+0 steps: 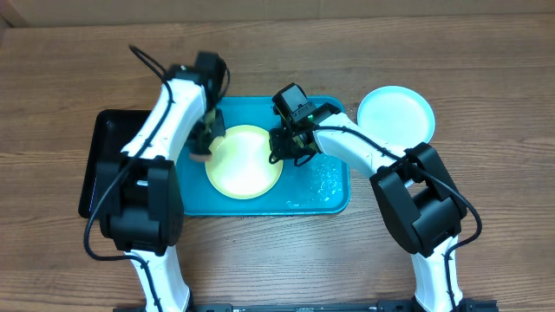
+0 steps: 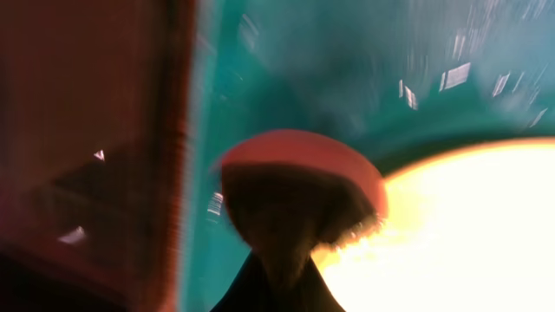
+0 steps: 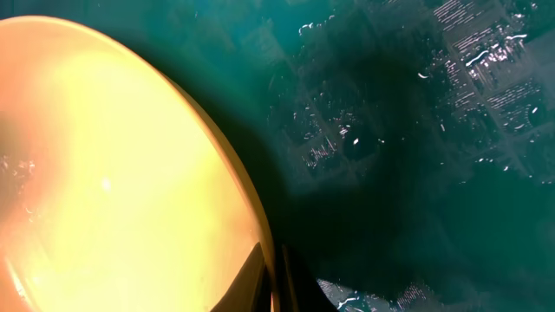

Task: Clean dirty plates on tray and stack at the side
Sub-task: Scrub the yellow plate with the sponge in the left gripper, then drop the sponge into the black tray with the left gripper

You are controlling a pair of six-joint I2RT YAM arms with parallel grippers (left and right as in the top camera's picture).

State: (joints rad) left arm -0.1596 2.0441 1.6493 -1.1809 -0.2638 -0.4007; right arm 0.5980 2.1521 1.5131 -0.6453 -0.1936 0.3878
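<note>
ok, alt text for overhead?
Two arms over a turquoise tray holding a pale yellow plate: left gripper holds a brush at its left rim, right gripper grips its right rim. A light blue plate lies right of the tray.

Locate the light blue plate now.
Overhead view: the light blue plate lies on the table, right side, by the tray's upper-right corner.

Surface (image 1: 260,260): brown wood-grain top, extending on every side of both sets of jaws.

Black tray (image 1: 102,160): rectangular, rounded corners, raised rim. Lies flat on the Surface, to the left of the left jaws and well apart from the right jaws. Partly hidden from above.

Brush (image 2: 299,173): small and round, pinkish-tan cap over dark bristles, dark stem beneath. Sits at the left jaws. The wrist view of it is blurred.
</note>
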